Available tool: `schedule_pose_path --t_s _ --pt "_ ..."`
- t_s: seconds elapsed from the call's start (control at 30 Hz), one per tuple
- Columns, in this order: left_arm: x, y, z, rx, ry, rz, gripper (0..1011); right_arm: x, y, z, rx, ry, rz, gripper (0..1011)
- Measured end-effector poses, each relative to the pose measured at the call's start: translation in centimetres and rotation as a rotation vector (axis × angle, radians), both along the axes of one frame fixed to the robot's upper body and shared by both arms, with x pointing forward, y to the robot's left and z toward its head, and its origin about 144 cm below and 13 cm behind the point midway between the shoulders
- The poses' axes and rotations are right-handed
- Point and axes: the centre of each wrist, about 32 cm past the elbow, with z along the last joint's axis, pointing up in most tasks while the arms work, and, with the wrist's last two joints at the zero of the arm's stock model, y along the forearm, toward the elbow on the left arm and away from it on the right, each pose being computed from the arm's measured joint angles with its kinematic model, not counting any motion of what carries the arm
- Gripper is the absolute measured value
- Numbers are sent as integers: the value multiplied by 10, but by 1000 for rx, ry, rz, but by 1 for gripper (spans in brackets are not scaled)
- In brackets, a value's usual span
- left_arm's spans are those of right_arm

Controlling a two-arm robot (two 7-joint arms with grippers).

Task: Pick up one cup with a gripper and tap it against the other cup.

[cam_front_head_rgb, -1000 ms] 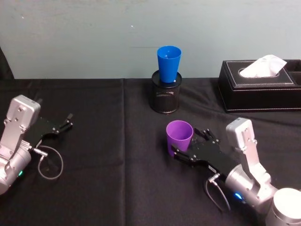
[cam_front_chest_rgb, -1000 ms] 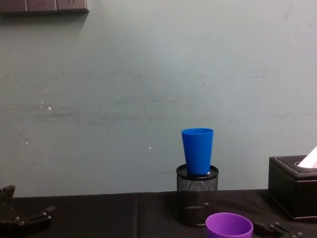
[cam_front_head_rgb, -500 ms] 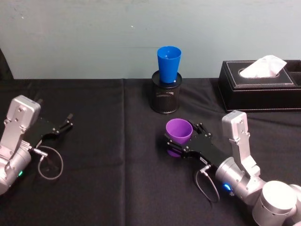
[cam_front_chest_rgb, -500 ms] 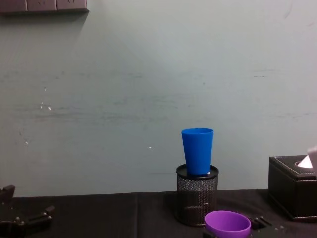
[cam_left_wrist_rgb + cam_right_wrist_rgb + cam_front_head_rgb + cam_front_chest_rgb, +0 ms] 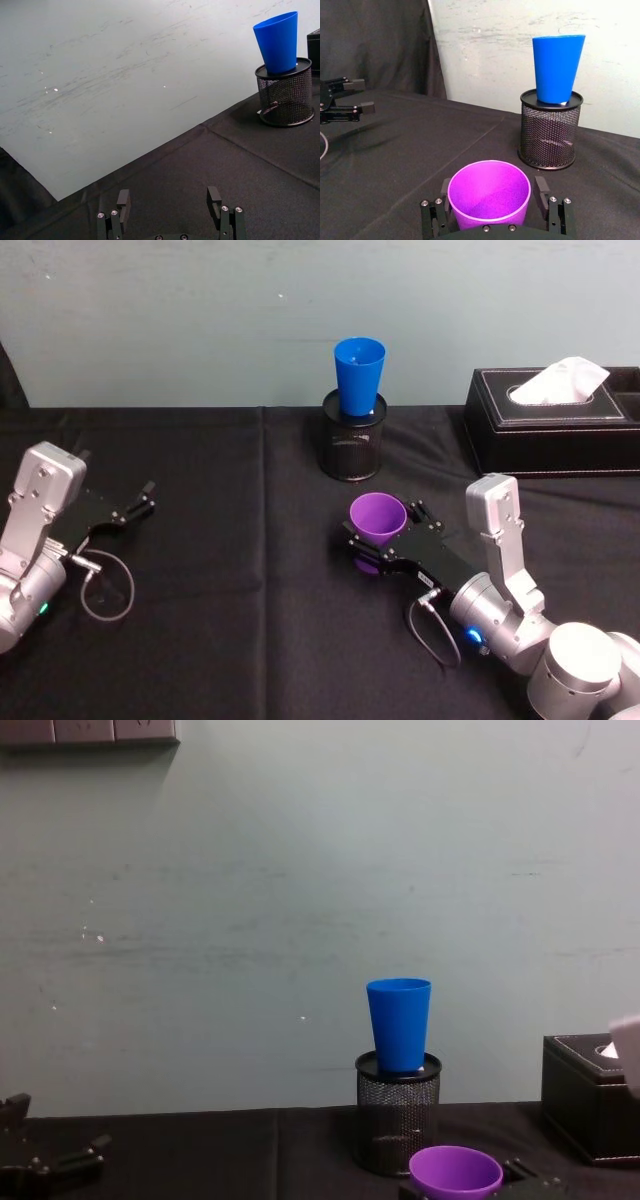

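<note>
Right gripper (image 5: 386, 537) was open around the purple cup (image 5: 377, 512), in front of the pen holder (image 5: 352, 450); left gripper (image 5: 147, 497) was parked spread, left of it. Light, slippery plastic was judged best held mid-wall.

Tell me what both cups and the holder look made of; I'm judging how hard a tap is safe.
The purple cup: probably plastic, smooth, slightly glossy, thin even rim. The blue cup: same look, uniform bright colour, likely plastic. The holder: black wire mesh, apparently metal; its lattice wall is see-through.
</note>
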Motion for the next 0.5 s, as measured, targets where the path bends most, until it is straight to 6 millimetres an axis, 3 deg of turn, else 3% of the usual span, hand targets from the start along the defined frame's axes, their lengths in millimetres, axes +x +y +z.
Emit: schedule_pose_path --t_s 0.2,0.37,0.5 --pt "0 0 0 0 0 0 1000 1 1 -2 -6 11 1 964" --pt "0 0 0 0 0 0 1000 1 2 -2 -15 18 5 822" --pt "0 0 0 0 0 0 1000 1 2 -1 -17 17 6 765"
